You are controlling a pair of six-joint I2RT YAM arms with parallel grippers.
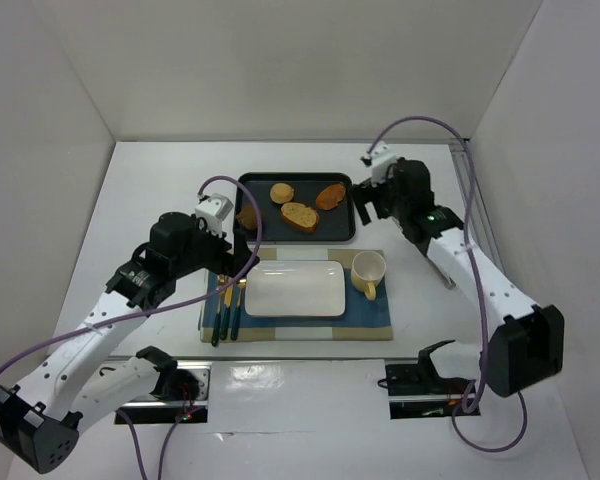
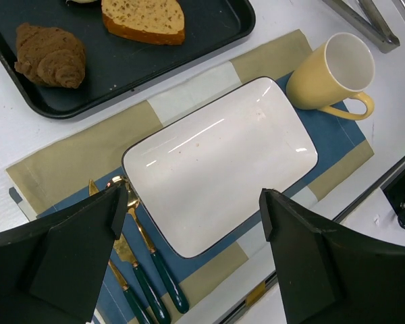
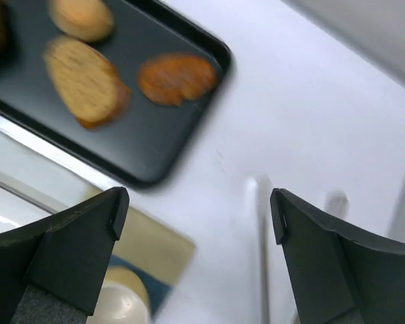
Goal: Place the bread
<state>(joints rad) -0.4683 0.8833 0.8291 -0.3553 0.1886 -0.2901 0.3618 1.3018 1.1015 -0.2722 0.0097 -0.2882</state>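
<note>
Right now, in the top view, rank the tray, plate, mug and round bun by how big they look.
1. Tray, only slightly larger than the plate, and it lies farther from the camera.
2. Plate.
3. Mug.
4. Round bun, clearly the smallest.

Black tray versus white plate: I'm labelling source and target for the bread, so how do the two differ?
The black tray holds the bread pieces; the white plate is bare. The tray is dark and matte, while the plate is white and glossy with a thin dark rim. The plate rests on the placemat; the tray lies beyond it. Both are rectangular with rounded corners.
</note>
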